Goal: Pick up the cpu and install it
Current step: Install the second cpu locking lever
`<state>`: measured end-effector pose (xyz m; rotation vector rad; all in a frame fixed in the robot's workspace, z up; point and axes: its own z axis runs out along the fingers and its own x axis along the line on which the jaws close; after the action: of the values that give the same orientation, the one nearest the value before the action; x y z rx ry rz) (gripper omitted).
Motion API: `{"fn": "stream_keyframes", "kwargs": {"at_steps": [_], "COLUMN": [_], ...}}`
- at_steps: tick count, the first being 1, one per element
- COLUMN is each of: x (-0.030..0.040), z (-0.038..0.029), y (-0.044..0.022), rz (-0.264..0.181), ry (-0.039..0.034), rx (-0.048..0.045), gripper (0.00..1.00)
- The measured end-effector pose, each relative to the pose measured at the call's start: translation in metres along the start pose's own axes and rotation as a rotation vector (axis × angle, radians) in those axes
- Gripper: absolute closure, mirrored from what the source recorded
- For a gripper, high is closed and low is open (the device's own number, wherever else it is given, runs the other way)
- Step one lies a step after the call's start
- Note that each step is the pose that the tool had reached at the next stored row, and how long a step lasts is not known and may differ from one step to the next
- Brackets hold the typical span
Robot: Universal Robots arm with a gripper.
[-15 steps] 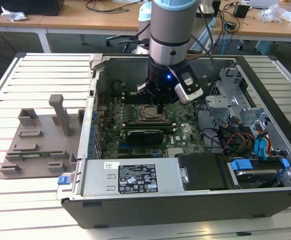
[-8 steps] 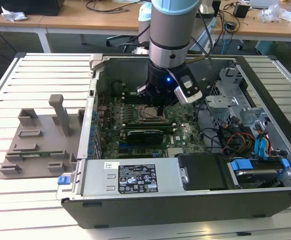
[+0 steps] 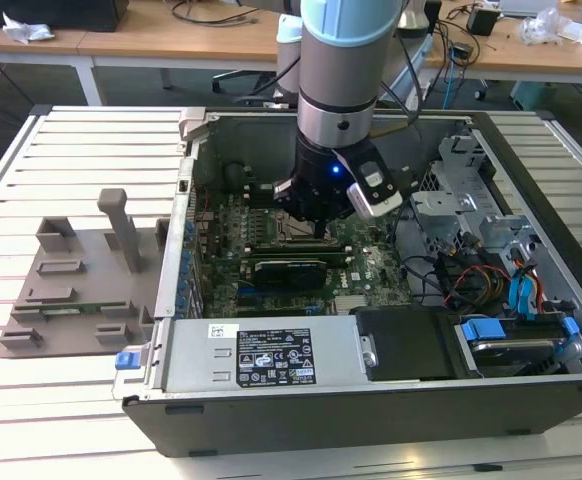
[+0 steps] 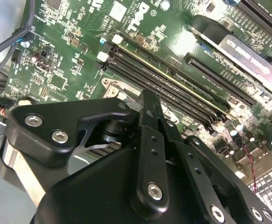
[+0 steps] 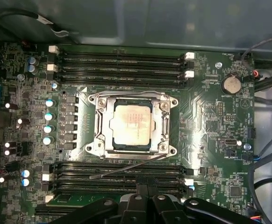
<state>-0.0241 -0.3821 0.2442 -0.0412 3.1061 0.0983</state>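
In the first wrist view the cpu (image 5: 132, 125), a flat square chip with a pale silvery top, lies inside the metal socket frame (image 5: 100, 122) in the middle of the green motherboard (image 5: 206, 116). A thin metal lever (image 5: 126, 169) lies slanted between the socket and the memory slots. My gripper (image 5: 147, 187) hangs above the memory slots beside the socket, its two black fingertips pressed together with nothing between them. In the exterior view the gripper (image 3: 316, 226) reaches down into the open computer case (image 3: 271, 400). The second wrist view has the gripper (image 4: 148, 96) over the long black slots.
Long black memory slots (image 5: 119, 63) run on both sides of the socket. An expansion card (image 3: 291, 268), a drive cage (image 3: 471, 200) and coloured cables (image 3: 491, 275) crowd the case. A grey fixture plate (image 3: 81, 280) sits on the slatted table at the exterior view's left.
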Motion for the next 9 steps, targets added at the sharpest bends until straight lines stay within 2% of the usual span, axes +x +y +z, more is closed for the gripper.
{"fn": "stream_keyframes", "kwargs": {"at_steps": [3, 5, 6, 9], "x": [0.0025, 0.0071, 0.0097, 0.0116], "z": [0.0048, 0.0068, 0.0078, 0.0098], "y": [-0.0002, 0.0005, 0.0022, 0.0066], "rz": [0.0, 0.0, 0.0, 0.0], "ry": [-0.0001, 0.0, 0.0, -0.0002], "rx": [-0.001, -0.001, -0.0014, -0.005], "gripper": [0.89, 0.89, 0.89, 0.89]}}
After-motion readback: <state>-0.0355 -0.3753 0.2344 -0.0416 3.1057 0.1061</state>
